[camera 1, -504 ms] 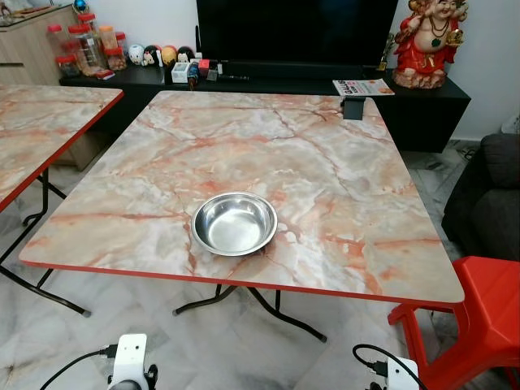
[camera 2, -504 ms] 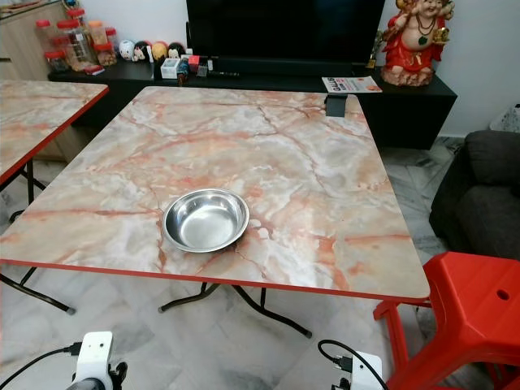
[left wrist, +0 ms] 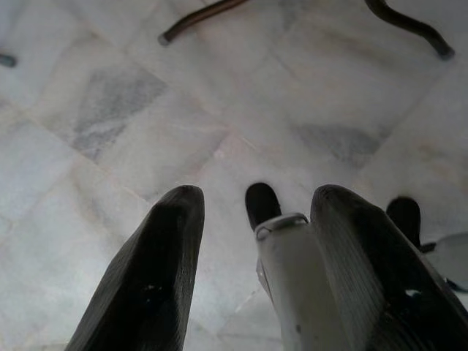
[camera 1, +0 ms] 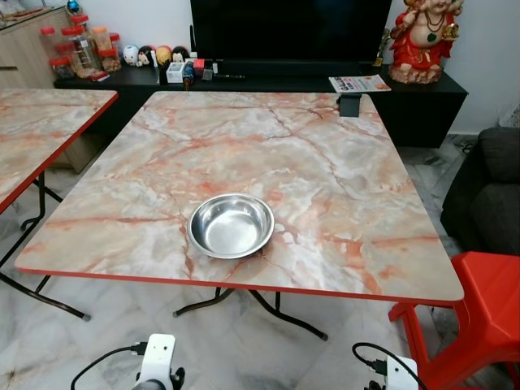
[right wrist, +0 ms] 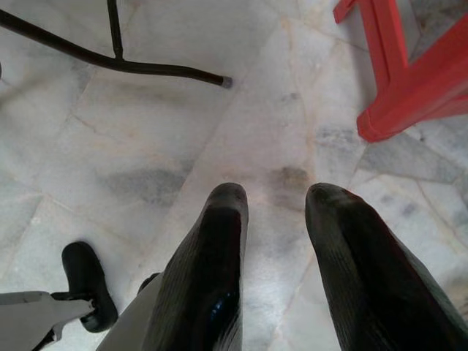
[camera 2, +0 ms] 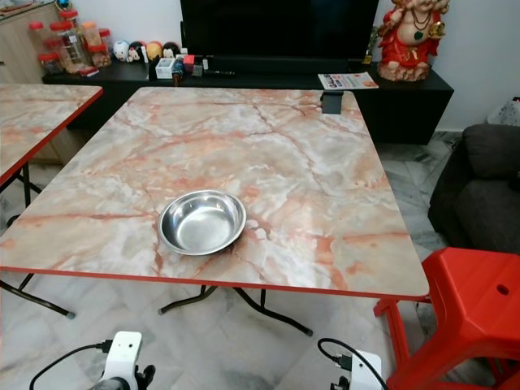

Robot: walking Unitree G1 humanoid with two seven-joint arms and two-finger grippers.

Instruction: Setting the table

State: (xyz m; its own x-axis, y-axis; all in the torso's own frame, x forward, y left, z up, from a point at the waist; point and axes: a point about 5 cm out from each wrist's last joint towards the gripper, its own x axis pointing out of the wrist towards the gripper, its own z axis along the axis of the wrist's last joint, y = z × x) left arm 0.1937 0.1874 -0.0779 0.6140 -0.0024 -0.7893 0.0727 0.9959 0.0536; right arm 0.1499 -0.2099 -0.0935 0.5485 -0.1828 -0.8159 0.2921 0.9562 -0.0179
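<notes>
The left tool (left wrist: 252, 219) hangs low with its two black fingers (left wrist: 157, 278) spread apart and nothing between them, pointing down at the pale marble floor (left wrist: 110, 146); the right tool (right wrist: 274, 212) hangs the same way, its fingers (right wrist: 212, 263) parted and empty, over the same floor; a red plastic stool (right wrist: 409, 80) stands just beside the right tool, on its outer side, and the black folding legs (right wrist: 131, 66) of the desk lie on the floor ahead of both tools; above and ahead of the tools sits the desk (camera 1: 325, 171), marble-patterned with a red edge; a round steel bowl (camera 1: 231, 224) rests upright and empty on it, near the edge closest to the tools and a little toward the left tool's side; a small dark object (camera 1: 350, 105) sits at the desk's far edge, toward the right tool's side; a second marble desk (camera 1: 41, 130) stands farther out on the left; beyond the desk a black television unit (camera 1: 422, 97) carries a red figurine (camera 1: 422, 41), a magazine (camera 1: 359, 83) and jars (camera 1: 77, 49); a dark sofa (camera 1: 487, 195) stands out to the right.
</notes>
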